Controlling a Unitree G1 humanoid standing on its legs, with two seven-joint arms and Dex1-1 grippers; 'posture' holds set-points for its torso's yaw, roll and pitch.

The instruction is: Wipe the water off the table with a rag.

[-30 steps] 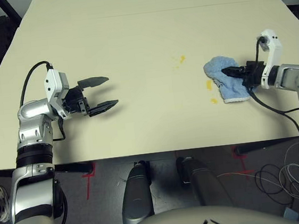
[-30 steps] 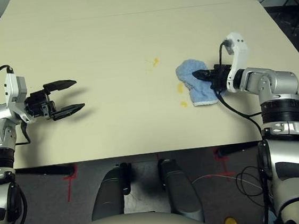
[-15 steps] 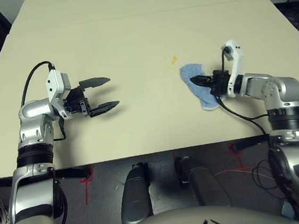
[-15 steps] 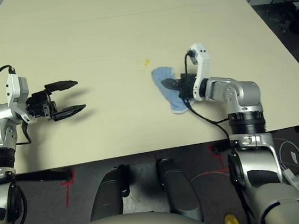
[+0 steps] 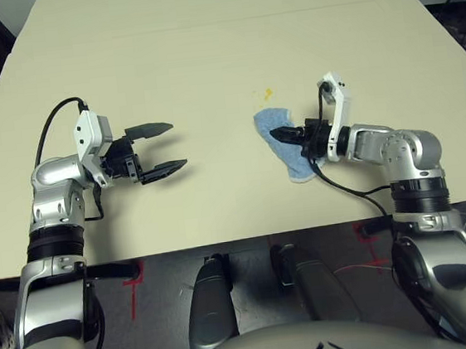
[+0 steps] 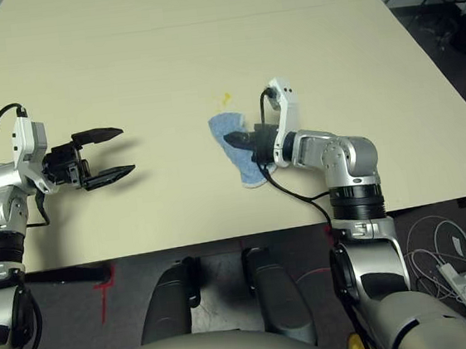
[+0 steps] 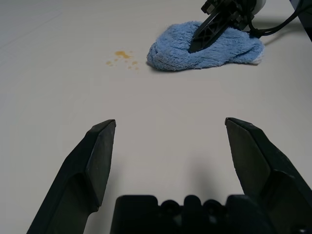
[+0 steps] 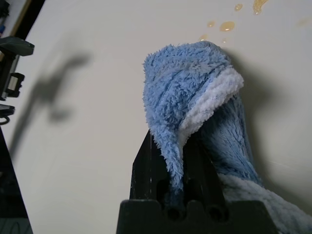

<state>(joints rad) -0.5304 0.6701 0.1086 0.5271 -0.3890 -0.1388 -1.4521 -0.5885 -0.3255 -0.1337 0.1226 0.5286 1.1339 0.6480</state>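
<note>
Left gripper [image 5: 159,149] hovers spread and empty, far off. Right gripper [image 5: 289,135] pinches the rag [image 5: 284,140] flat on the table [image 5: 203,52]; remaining water [image 5: 268,93] lies just beyond at eleven o'clock.

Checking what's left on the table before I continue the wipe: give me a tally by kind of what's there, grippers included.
Rag: 1, light blue, clamped in the right gripper.
Water: 1 cluster of small yellow-orange spots, just beyond the rag.
Grippers: 2, the right one on the rag, the left gripper open and empty over the table.
Total: 4.
</note>
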